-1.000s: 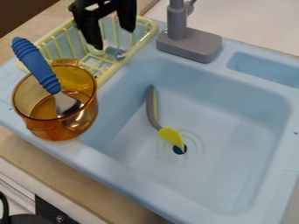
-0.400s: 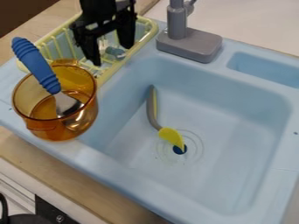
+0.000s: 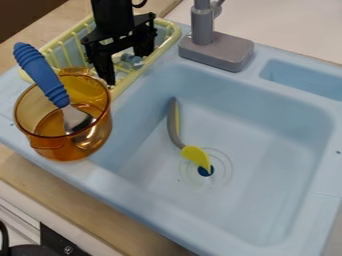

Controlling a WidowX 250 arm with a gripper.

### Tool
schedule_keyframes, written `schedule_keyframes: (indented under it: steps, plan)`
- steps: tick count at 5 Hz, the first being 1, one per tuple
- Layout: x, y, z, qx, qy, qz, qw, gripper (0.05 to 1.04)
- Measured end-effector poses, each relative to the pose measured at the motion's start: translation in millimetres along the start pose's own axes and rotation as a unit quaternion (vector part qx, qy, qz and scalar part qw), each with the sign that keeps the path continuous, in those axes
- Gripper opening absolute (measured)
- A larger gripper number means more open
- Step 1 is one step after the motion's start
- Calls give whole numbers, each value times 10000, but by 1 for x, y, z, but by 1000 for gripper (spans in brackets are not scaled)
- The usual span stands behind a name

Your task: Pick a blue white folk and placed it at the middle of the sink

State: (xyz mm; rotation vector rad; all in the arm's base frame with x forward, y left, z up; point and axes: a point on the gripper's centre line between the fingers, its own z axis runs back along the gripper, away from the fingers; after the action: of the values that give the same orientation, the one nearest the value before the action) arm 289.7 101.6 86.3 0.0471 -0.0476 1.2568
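- Hangs with jaws parted at the black gripper [image 3: 126,65], apparently gripping nothing.
- Lies just below, in the far-left yellow rack [image 3: 176,31]: probably the blue-white fork [image 3: 132,60], partly hidden.
- Looks light, stiff and slightly slippery, like hard plastic; calls for a hold across the handle's middle.
- Shows too little to tell long axis or pointing direction.

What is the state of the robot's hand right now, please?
The hand: open, over the rack, holding nothing that I can see.
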Motion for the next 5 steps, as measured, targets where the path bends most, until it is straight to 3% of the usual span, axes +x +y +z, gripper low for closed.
schedule_keyframes:
  steps: [2,3,5]
  plan:
    - [-3,3,-2,-20,14,-24,10000,386]
    - [-4,2,2,-89,-122,-84,9999,243]
    - [-3,4,21,-206,-236,-34,9995,237]
